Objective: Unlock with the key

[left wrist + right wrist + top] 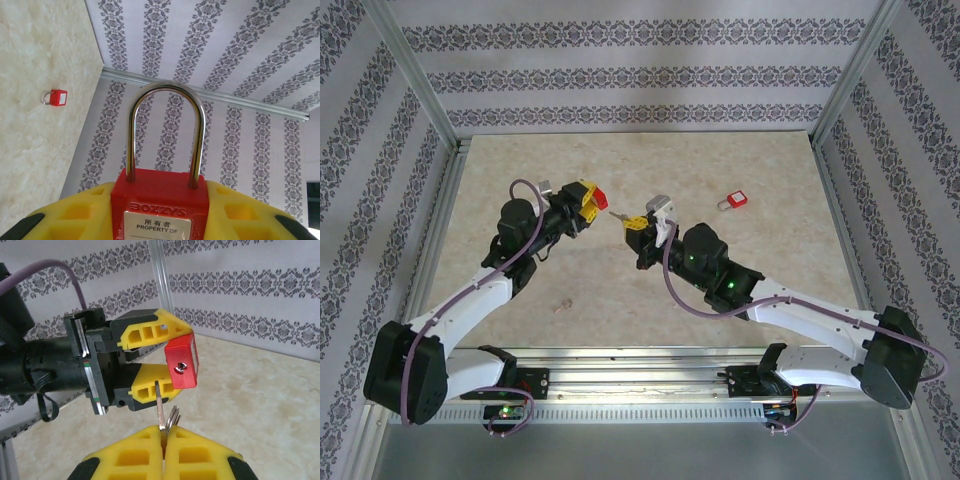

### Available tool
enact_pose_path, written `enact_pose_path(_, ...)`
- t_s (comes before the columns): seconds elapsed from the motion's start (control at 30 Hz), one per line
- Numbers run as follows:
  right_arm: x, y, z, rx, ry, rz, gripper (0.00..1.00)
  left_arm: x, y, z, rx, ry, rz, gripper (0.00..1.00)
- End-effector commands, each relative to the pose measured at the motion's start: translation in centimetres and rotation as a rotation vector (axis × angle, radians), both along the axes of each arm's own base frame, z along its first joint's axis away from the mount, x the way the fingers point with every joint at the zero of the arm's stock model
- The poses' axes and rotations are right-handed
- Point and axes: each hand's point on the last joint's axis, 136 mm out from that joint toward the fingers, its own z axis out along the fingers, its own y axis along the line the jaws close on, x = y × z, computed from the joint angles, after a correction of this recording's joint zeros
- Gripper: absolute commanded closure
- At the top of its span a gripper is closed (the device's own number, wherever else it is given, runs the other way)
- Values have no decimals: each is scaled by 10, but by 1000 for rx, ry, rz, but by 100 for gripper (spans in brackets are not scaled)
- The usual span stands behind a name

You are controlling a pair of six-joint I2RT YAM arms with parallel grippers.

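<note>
Left arm (470, 300): reached from the near-left corner toward the middle of the table (770, 270), lifted clear of the surface.
Left gripper (588, 200): yellow fingers (75, 215) stood part-way apart, clamped on the 2 sides of the red padlock.
Padlock (159, 200): held in the air over the table's middle, its body between the left fingers and pointing toward the right arm; a white label reading "PROPERTY OF" faced the left wrist camera.
Shackle (167, 86): a silver loop, both legs seated in the red body, so the lock looked closed.
Keyhole (178, 368): on the end face of the padlock, turned toward the right gripper.
Key (160, 412): just beside the padlock but not in it; in the right wrist view its blade stood upright with the tip in front of the lower left finger, below and left of the keyhole.
Key ring (173, 416): hung at the key's head, against the right fingers.
Right gripper (163, 440): yellow fingers pressed together, pinching the key's head.
Right arm (800, 310): stretched from the near-right corner toward the centre, facing the left gripper.
Second padlock (736, 201): small and red, lying flat on the table, well apart to the right of both grippers.
</note>
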Motion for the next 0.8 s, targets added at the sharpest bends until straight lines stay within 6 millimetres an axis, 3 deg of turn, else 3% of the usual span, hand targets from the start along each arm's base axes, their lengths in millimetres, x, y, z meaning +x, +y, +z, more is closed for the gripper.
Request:
enact_pose_path(0.0, 4, 4, 6, 4, -60, -28, 100, -4, 5, 2, -11, 20, 33, 100)
enact_pose_path(0.77, 19, 21, -13, -43, -72, -57, 100, -11, 5, -7, 10, 46, 29, 100)
